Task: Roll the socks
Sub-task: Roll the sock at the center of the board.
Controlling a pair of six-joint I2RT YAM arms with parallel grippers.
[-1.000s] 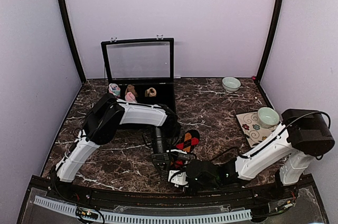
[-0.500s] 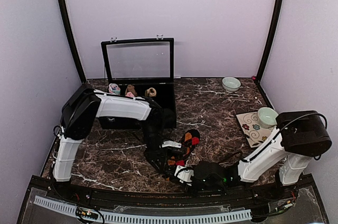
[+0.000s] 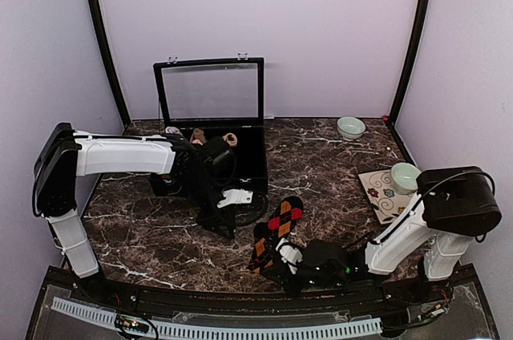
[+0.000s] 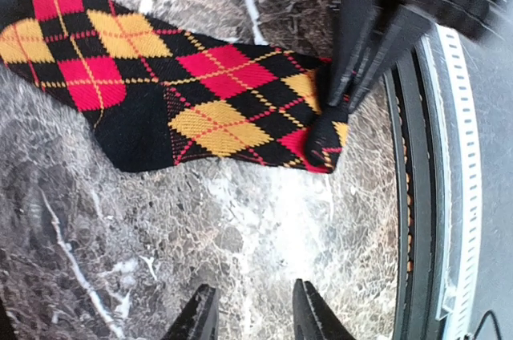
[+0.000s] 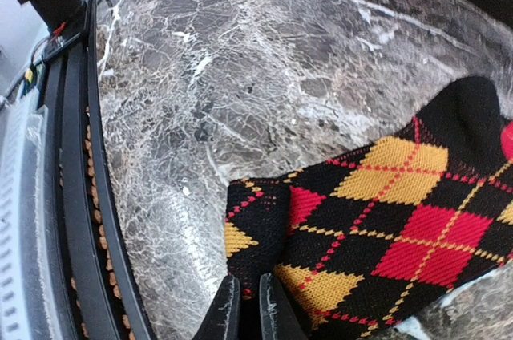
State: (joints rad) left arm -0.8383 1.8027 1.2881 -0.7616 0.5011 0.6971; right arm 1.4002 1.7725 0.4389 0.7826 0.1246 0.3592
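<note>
argyle sock (image 5: 377, 220) end, pinched between right jaws

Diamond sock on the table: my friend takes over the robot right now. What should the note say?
Left end effector: open and empty, hovering over the marble table beside the sock.
Right end effector: shut on the near end of the black argyle sock.
Sock: stretched flat near the table's front edge; the pinched end looks folded over once.
Done: end gripped, roll barely started.
Left: roll the sock up along its length. Other socks are in view in the open black box.
</note>
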